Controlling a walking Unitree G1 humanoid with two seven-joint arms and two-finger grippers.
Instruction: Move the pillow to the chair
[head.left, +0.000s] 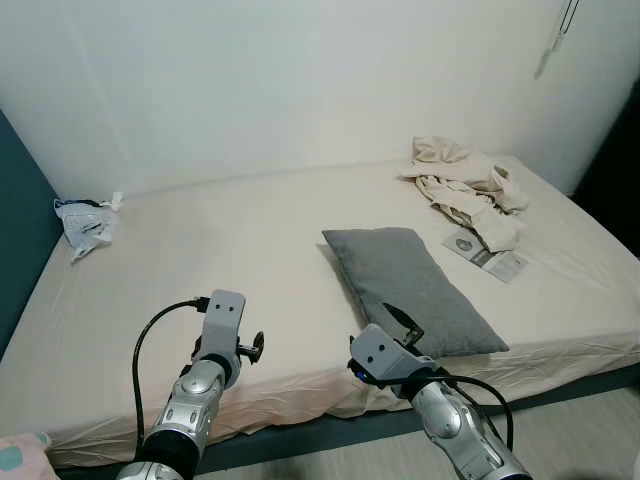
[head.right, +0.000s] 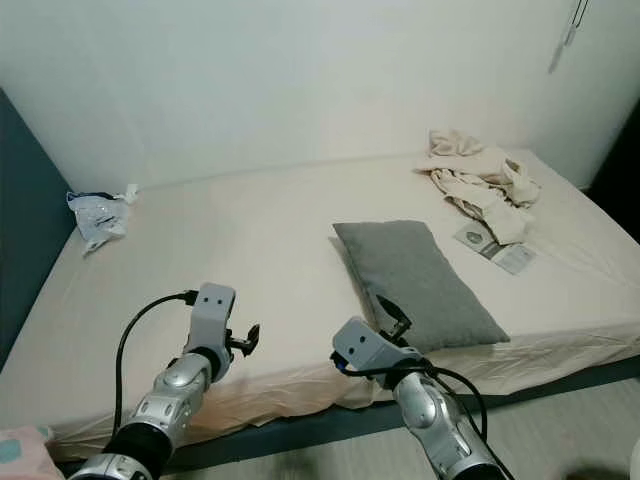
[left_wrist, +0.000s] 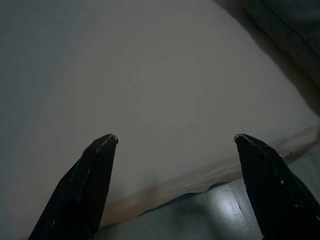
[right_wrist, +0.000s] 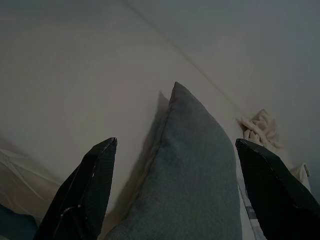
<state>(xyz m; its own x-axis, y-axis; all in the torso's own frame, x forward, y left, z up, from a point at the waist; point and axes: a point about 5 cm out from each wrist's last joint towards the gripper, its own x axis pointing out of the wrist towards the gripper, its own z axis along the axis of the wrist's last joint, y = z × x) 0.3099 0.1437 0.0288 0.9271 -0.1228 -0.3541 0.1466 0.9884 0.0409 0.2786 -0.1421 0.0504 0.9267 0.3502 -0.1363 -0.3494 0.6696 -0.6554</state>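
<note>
A grey rectangular pillow (head.left: 412, 288) lies flat on the beige bed (head.left: 200, 270), near the front edge and right of centre. My right gripper (head.left: 402, 322) hovers at the pillow's near left corner. In the right wrist view it (right_wrist: 175, 142) is open, and the pillow (right_wrist: 195, 170) lies between and ahead of the fingers. My left gripper (head.left: 250, 348) hangs over the bare sheet by the bed's front edge, left of the pillow. The left wrist view shows it (left_wrist: 175, 140) open over the sheet, with a pillow edge (left_wrist: 285, 30) in the corner.
Crumpled beige clothes (head.left: 465, 185) and a booklet (head.left: 487, 255) lie at the bed's far right. A plastic bag (head.left: 85, 225) sits at the far left by a dark teal panel (head.left: 15, 230). A white wall backs the bed. Grey floor (head.left: 570, 430) runs along the front.
</note>
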